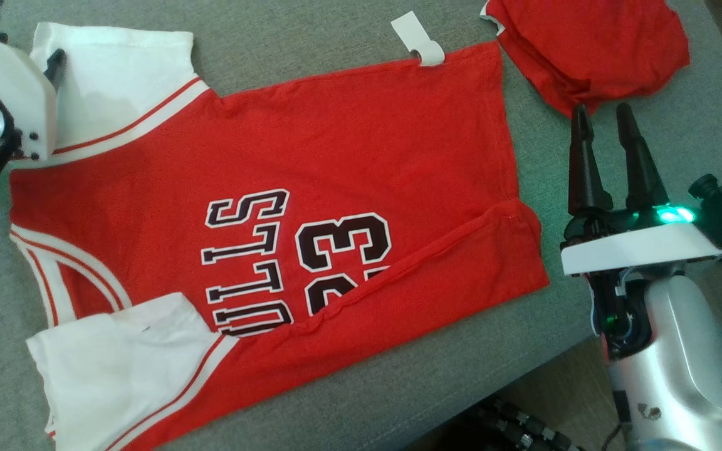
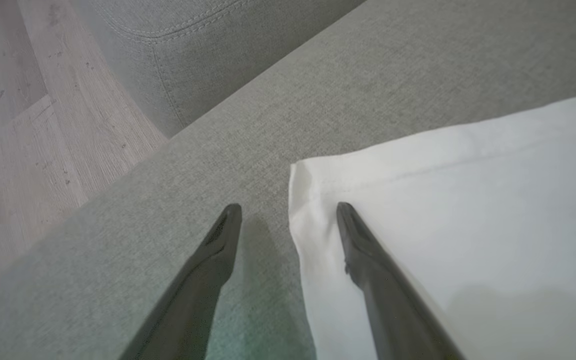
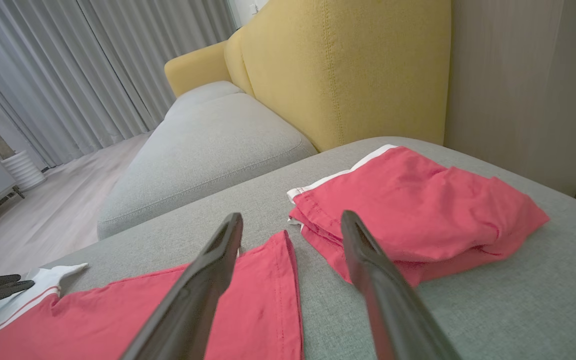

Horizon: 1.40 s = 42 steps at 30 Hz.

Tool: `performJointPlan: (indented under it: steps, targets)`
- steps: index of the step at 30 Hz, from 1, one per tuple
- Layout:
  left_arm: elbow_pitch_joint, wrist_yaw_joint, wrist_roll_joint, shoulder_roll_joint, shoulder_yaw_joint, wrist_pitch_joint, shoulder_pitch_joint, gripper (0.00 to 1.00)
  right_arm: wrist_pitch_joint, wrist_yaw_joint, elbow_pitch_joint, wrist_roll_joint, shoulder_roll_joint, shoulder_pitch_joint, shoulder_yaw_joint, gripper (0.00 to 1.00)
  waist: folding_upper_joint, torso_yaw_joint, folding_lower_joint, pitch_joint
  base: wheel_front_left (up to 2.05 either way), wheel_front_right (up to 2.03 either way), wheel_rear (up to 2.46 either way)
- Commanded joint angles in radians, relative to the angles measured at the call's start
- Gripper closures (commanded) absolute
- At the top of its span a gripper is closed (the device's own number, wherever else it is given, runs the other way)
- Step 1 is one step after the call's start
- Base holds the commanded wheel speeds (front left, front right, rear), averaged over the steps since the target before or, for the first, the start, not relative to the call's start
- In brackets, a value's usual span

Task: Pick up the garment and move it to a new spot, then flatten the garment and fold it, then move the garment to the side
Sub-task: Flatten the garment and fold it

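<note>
A grey sofa seat (image 1: 336,37) carries everything, with a yellow backrest (image 3: 348,65) rising behind it in the right wrist view. The garment, a red jersey (image 1: 348,144), is spread nearly flat across the middle of that seat, its neckline toward the robot's left and its hem toward the right. Its near hem corner is turned up in a long diagonal fold that covers part of the dark "23" (the lettering beside it is partly hidden as well). One white sleeve (image 1: 116,81) lies open at the far left; the other white sleeve (image 1: 116,357) is rumpled at the near left. A second red garment (image 1: 593,44), loosely folded, sits at the far right of the seat, apart from the jersey.

The right gripper (image 1: 601,109) stands just off the jersey's hem, fingers spread and empty, tips close to the folded red garment's near edge. The left gripper (image 2: 288,207) is also spread wide and holds nothing: one finger is over bare grey fabric, the other over the edge of the far sleeve; contact cannot be told. A small white tag (image 1: 420,39) juts from the jersey's far edge.
</note>
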Motion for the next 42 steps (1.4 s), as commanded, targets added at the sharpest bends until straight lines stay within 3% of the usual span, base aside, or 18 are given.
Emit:
performJointPlan:
  steps: [1, 7, 8, 9, 10, 16, 25, 32, 42]
  targets:
    - [-0.014, 0.002, -0.022, 0.028, 0.004, 0.014, -0.050, 0.00, -0.006, -0.001, -0.031, -0.012, -0.005, -0.026, 0.010, 0.00, 0.0000, -0.003, 0.0000, 0.006, 0.00, 0.00, 0.00]
    - [-0.027, 0.002, -0.082, 0.020, -0.034, 0.042, -0.055, 0.00, -0.008, -0.001, -0.022, -0.017, -0.005, -0.030, 0.011, 0.00, 0.0000, -0.007, 0.0000, 0.012, 0.00, 0.00, 0.00]
    - [-0.029, 0.002, -0.097, 0.019, -0.041, 0.054, -0.054, 0.11, -0.009, -0.001, -0.020, -0.019, -0.005, -0.031, 0.011, 0.00, 0.0000, -0.007, 0.0000, 0.013, 0.00, 0.00, 0.00]
    - [-0.035, 0.002, -0.110, 0.020, -0.050, 0.063, -0.053, 0.64, -0.009, -0.001, -0.018, -0.019, -0.005, -0.031, 0.011, 0.00, 0.0000, -0.008, 0.0000, 0.013, 0.00, 0.00, 0.00]
    - [-0.040, 0.002, -0.122, 0.023, -0.058, 0.071, -0.053, 1.00, -0.009, -0.001, -0.017, -0.020, -0.005, -0.031, 0.010, 0.00, 0.0000, -0.007, 0.0000, 0.014, 0.00, 0.00, 0.00]
    - [-0.065, 0.002, -0.158, 0.022, -0.097, -0.002, -0.049, 1.00, 0.010, -0.001, -0.001, -0.059, -0.005, -0.039, -0.006, 0.00, 0.0000, 0.023, 0.0000, -0.012, 0.00, 0.00, 0.00]
    - [-0.107, 0.002, -0.154, -0.026, -0.118, -0.260, -0.052, 1.00, 0.093, -0.001, -0.012, -0.177, -0.042, -0.062, -0.019, 0.00, 0.0000, 0.133, 0.0000, -0.105, 0.00, 0.00, 0.00]
    - [-0.209, 0.007, -0.123, -0.031, -0.141, -0.372, -0.023, 1.00, 0.203, -0.001, 0.022, -0.200, -0.169, -0.107, -0.008, 0.00, 0.0000, 0.241, 0.0000, -0.165, 0.00, 0.00, 0.00]
    - [-0.521, 0.086, -0.104, 0.025, -0.177, -0.377, 0.104, 1.00, 0.356, -0.001, 0.239, -0.203, -0.356, -0.192, 0.085, 0.00, 0.0000, 0.373, 0.0000, -0.188, 0.00, 0.00, 0.00]
